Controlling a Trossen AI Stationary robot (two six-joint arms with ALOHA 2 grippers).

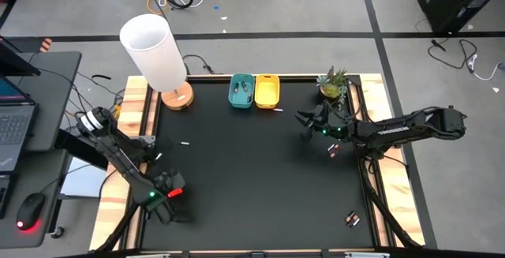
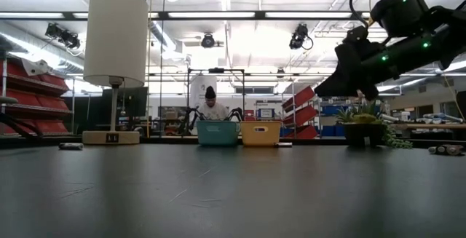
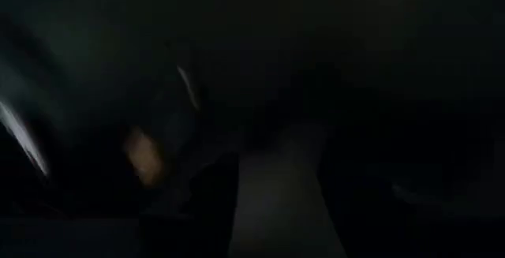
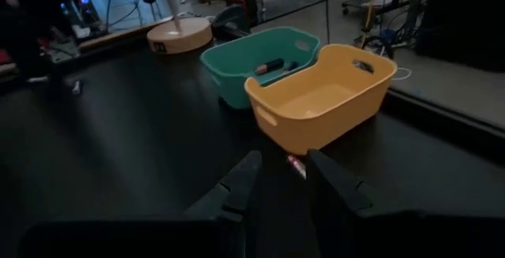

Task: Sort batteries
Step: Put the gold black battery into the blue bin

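Observation:
A teal bin [image 1: 241,91] and a yellow bin [image 1: 267,90] stand side by side at the table's far edge. The teal bin holds a few dark batteries [image 4: 272,66]. The yellow bin [image 4: 323,96] looks empty. A small whitish battery [image 4: 296,166] lies on the table just in front of the yellow bin; it also shows in the high view [image 1: 278,110]. My right gripper [image 4: 284,157] is open and empty, raised above the table [image 2: 331,85], pointing toward that battery and the bins. Another battery [image 1: 184,143] lies left of centre. My left gripper [image 1: 170,196] rests at the near left corner.
A white-shaded lamp [image 1: 158,53] on a round wooden base stands at the far left. A potted plant [image 1: 333,84] stands at the far right, close to my right arm. Two small dark-and-red things [image 1: 334,150] [image 1: 352,220] lie along the right side. A person [image 2: 212,107] shows beyond the table.

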